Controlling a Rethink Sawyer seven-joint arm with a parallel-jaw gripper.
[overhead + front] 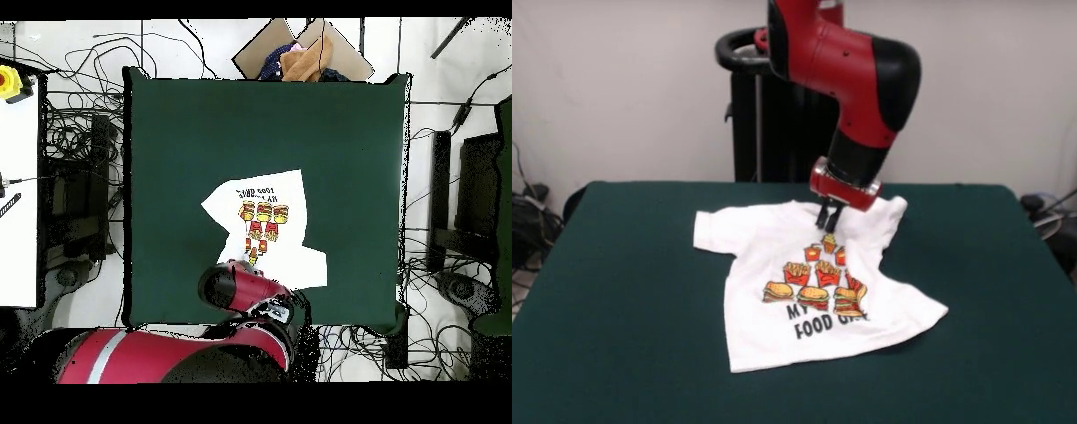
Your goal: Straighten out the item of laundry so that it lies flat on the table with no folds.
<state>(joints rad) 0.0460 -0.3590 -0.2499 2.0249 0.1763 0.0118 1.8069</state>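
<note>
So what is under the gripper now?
Under the gripper lies the white T-shirt, near its collar, on the green table. The shirt's right side is folded over its print. In the overhead view the arm covers the collar area, so contact cannot be confirmed.

Front and overhead share the table (618, 291)

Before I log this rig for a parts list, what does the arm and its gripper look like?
The arm is bulky and rounded, glossy red with black sections at the joints; its last link is a black cylinder ending in a red collar with a thin silvery band. From that collar hangs the gripper, small, dark and narrow. The overhead view shows a pale grey stripe on one red link. No loose cables or printed markings are visible on it.
</note>
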